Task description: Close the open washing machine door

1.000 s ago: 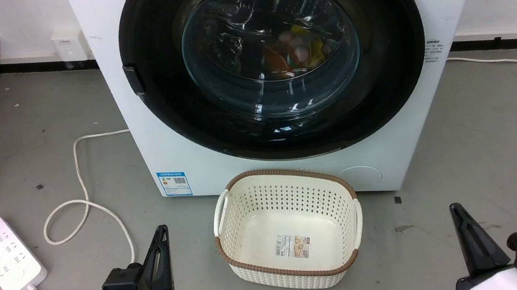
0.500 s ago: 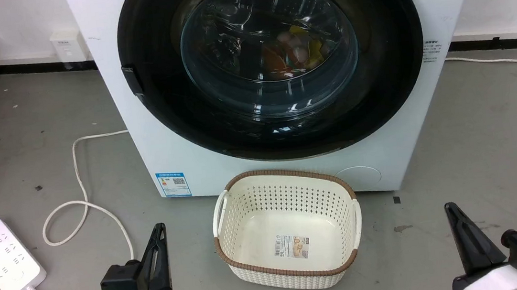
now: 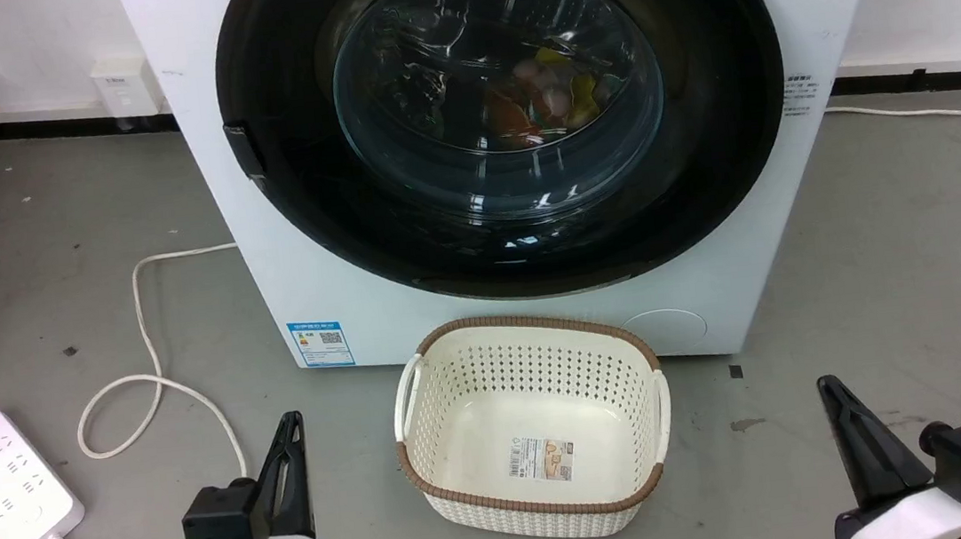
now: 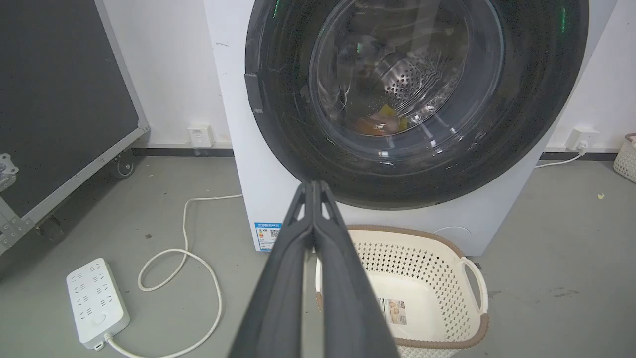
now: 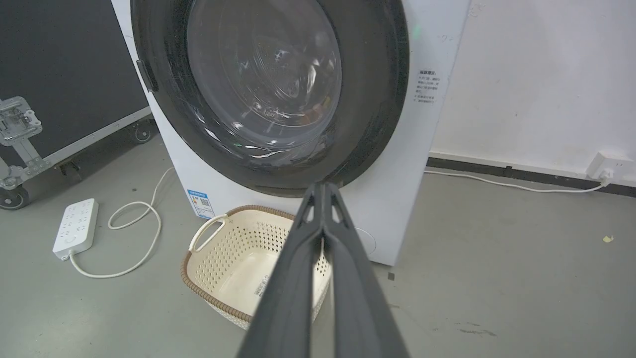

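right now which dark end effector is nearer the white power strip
The left end effector: the white power strip lies on its side of the cream perforated basket; the right end effector sits opposite.
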Tool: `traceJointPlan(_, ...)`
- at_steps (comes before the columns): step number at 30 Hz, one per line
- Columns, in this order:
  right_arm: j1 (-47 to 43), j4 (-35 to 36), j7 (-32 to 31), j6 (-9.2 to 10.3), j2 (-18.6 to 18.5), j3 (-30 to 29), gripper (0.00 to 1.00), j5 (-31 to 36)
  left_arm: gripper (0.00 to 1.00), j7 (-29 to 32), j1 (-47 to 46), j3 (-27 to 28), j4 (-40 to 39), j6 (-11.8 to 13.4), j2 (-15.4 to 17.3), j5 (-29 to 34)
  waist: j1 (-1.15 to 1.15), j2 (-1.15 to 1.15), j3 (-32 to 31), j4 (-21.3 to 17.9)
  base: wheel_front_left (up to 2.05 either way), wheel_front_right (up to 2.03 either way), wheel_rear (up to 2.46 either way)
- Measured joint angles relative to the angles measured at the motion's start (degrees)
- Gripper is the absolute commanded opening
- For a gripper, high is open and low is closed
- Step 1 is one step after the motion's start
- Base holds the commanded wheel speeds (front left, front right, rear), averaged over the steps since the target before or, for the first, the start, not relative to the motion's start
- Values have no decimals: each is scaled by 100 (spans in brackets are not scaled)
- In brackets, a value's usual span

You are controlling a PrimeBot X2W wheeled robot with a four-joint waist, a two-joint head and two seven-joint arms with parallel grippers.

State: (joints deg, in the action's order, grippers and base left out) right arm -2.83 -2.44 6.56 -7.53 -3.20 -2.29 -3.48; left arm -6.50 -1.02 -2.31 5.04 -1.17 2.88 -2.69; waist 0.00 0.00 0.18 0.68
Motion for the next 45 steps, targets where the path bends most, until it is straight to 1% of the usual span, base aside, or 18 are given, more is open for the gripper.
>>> traceJointPlan(45,174,165,-525,0,2,178,0,260,0,505,15,170,-389,70,-1,174,0,0,-14,-56,0,0,0)
